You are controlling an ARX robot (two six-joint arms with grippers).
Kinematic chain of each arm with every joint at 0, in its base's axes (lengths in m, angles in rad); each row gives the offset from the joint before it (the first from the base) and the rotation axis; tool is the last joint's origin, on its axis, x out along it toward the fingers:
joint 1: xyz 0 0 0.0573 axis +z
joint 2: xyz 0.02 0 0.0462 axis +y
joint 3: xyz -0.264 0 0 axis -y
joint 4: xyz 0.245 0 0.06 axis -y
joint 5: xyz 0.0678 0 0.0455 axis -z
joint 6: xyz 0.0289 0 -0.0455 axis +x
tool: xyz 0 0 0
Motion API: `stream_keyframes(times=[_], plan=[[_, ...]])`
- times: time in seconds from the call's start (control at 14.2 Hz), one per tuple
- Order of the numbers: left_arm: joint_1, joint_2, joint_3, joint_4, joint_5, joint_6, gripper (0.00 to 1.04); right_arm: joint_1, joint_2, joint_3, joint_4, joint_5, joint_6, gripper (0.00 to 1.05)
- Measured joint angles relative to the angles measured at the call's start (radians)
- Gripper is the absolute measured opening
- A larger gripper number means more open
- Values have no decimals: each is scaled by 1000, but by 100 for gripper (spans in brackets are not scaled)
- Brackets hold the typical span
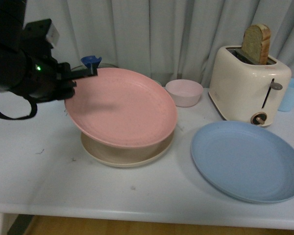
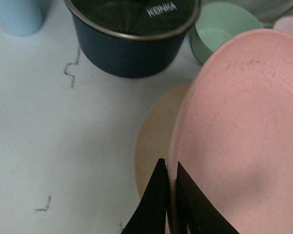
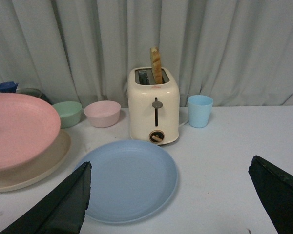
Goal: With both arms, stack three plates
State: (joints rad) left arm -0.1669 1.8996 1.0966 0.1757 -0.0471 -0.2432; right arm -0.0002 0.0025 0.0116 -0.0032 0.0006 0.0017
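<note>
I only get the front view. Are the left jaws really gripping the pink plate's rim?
Observer: Yes, the left wrist view shows the left jaws shut across the rim of the pink plate, one on each side.
Operator: Anything hidden behind that plate?
Observer: A green bowl beside a dark pot.
Operator: And the right side?
Observer: The right jaws are wide open and empty, with the blue plate on the table ahead.

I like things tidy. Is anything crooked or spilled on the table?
Yes, the pink plate is crooked. The left gripper pinches its rim and holds that side up, while the other side seems to rest on the beige plate. Nothing looks spilled or broken.
</note>
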Motion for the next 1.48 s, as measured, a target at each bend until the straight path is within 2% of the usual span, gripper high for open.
stream_keyframes(times=[0.14, 0.35, 0.85, 0.92, 0.99, 1.06, 1.13, 1.2, 1.27, 1.48], plan=[[-27, 29, -10, 14, -16, -7, 3, 0, 0, 0, 0, 0, 0, 98], [-10, 94, -3, 23, -57, -42, 3, 0, 0, 0, 0, 0, 0, 98], [-22, 161, 52, 32, -54, -103, 3, 0, 0, 0, 0, 0, 0, 98], [-39, 185, 74, 25, -56, -129, 9, 0, 0, 0, 0, 0, 0, 98], [-35, 188, 79, 31, -26, -189, 38, 0, 0, 0, 0, 0, 0, 98], [-28, 186, 76, 41, -30, -195, 51, 0, 0, 0, 0, 0, 0, 98], [23, 94, 13, 91, -17, -198, 86, 0, 0, 0, 0, 0, 0, 98], [53, -212, -175, 311, -37, -149, 98, 0, 0, 0, 0, 0, 0, 98], [49, -339, -237, 358, -54, -112, 98, 0, 0, 0, 0, 0, 0, 98], [46, -424, -274, 372, -55, -77, 97, 0, 0, 0, 0, 0, 0, 98]])
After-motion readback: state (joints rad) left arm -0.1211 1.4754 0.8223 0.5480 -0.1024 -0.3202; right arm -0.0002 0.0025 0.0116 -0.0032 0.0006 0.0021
